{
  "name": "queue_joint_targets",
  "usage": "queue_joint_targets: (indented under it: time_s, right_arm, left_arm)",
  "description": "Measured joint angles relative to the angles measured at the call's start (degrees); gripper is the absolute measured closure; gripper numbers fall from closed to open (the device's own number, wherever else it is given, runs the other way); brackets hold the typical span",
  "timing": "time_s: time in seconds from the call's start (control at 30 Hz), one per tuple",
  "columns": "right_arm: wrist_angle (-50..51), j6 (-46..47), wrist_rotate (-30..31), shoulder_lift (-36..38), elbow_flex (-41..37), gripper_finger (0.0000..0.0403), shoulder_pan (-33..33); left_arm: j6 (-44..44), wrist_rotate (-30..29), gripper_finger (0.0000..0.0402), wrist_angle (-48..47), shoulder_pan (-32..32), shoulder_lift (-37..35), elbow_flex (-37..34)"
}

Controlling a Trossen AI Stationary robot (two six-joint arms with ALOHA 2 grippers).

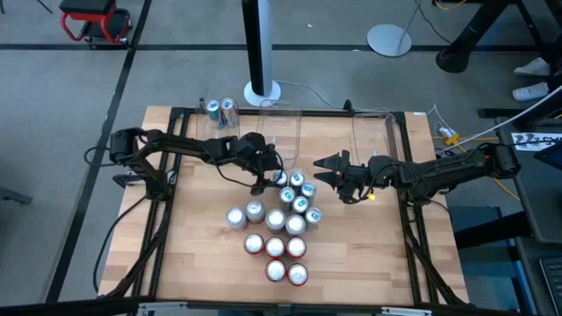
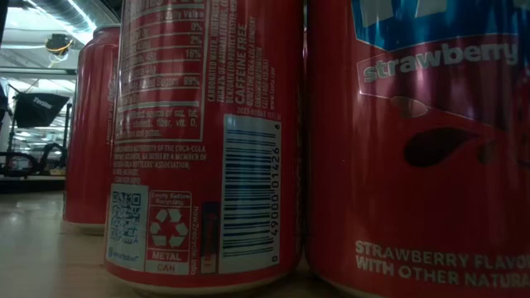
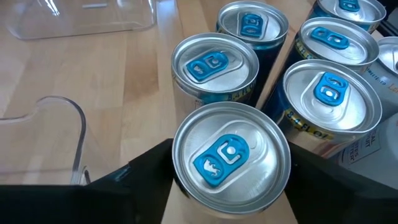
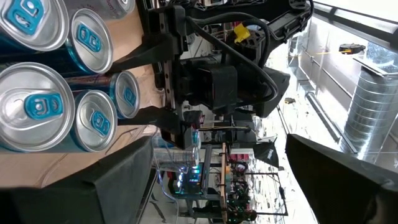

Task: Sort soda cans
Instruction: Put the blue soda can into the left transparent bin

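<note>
Tubs: we see three clear tubs [image 1: 283, 123] [image 1: 373, 132] at the table's far side, two cans visible inside the left one.
Cans: a cluster [image 1: 279, 230] at mid-table; two teal cans [image 1: 220, 112] inside the left tub.
Left gripper [image 1: 268, 178]: closing around a teal can [image 3: 230, 155].
Right gripper [image 1: 320, 168]: fingers spread, holding nothing, beside the cluster.

Upright soda cans [image 1: 279, 230] clustered mid-table
</note>
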State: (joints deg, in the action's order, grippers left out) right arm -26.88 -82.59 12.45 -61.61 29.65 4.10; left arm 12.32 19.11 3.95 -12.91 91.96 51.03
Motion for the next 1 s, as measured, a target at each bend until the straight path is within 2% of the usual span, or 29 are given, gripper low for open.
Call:
queue_joint_targets:
  time_s: [0.1, 0.4, 0.73, 0.9, 1.0]
  right_arm:
    - [-0.01, 0.02, -0.01, 0.01, 0.0, 0.0036, 0.0]
    - [0.0, 0.01, -0.02, 0.0, 0.0, 0.0036, 0.0]
    - [-0.01, 0.01, -0.02, 0.01, 0.0, 0.0036, 0.0]
    - [0.0, 0.01, -0.02, 0.0, 0.0, 0.0036, 0.0]
    - [0.01, 0.0, -0.02, 0.01, 0.0, 0.0036, 0.0]
  left_arm:
    - [0.03, 0.0, 0.0168, 0.02, 0.0, -0.01, 0.0]
    - [-1.23, -0.12, 0.0157, 0.19, 0.0, -0.02, 0.0]
    - [-2.64, -0.47, 0.0168, 0.73, 0.01, -0.58, 0.01]
    - [-3.35, -0.61, 0.0164, -0.6, 0.02, -3.9, 0.09]
    - [-3.67, -3.48, 0.0163, -3.01, 0.06, -6.8, 0.09]
